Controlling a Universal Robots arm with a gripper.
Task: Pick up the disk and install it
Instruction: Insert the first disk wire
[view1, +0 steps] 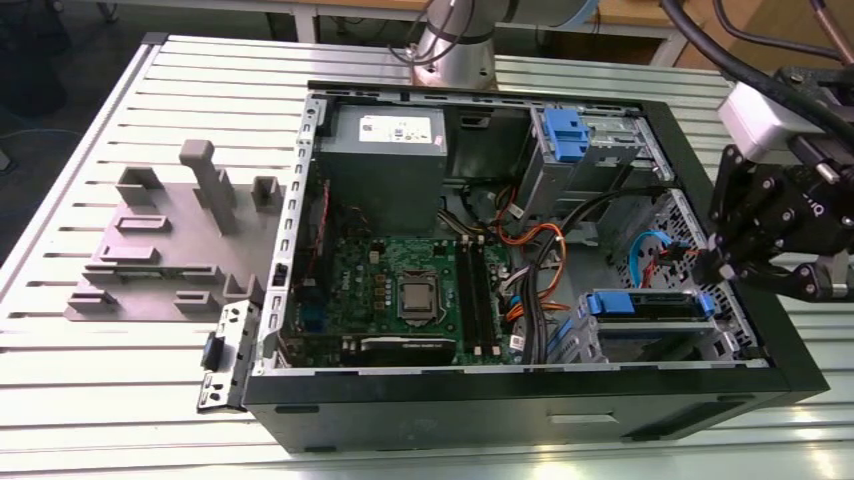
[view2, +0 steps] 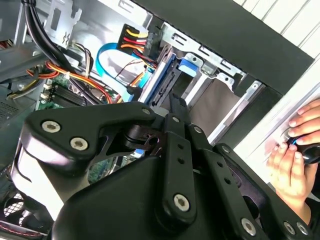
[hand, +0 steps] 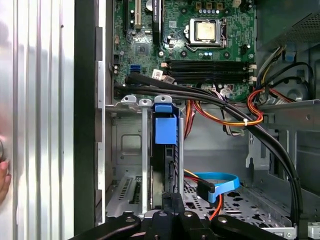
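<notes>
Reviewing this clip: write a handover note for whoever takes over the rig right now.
Gripper: above the open case, close by the disk's edge; whether it grips cannot be told.
Disk: standing on edge in the drive bay, blue carrier tab showing.
Done: disk is in the bay slot.
Left: full seating is not confirmed from these views.
Note: a person's hand rests beside the case.

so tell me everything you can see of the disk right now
The disk sits edge-up in the metal drive bay at the case's front corner, on the exterior view's right. Its blue plastic carrier frame shows along the edges, with a blue tab facing up in the first wrist view. The bay's rails flank it closely. The black pincer hangs just above its end; contact cannot be judged.
</notes>
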